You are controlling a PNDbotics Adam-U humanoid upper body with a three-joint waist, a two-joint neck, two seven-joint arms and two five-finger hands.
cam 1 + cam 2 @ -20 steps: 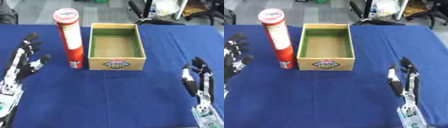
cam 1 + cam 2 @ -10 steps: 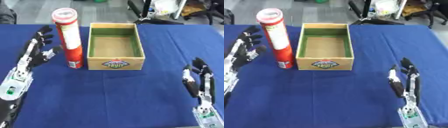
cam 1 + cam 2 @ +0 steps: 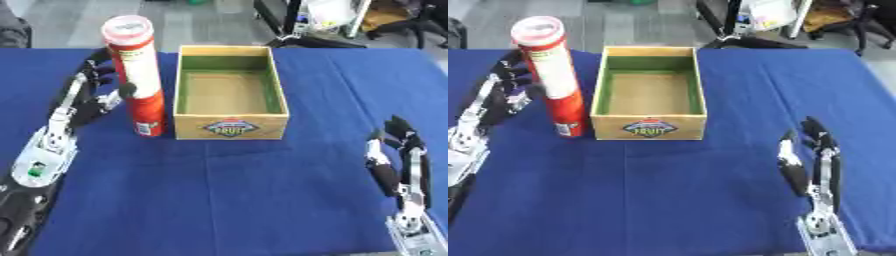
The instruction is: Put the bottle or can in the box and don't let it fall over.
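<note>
Left eye view shows your left hand up beside the tall red can, on the can's left side, with its fingers spread and mostly straight; the thumb reaches toward the can's side at about mid-height, and you cannot tell from either view whether it actually touches. Nothing is curled round the can. The can stands upright on the blue surface, its white-rimmed top level, and it sits just beside the left wall of the wooden box, outside it. The box is open at the top, with a green lining on its inner walls, a bare tan floor and a diamond-shaped label on the near wall. Your right hand rests near the lower right corner, well apart from the box and the can, fingers pointing up and slightly bent, holding nothing. Beyond the far edge of the surface you see grey floor and the legs of chairs.
</note>
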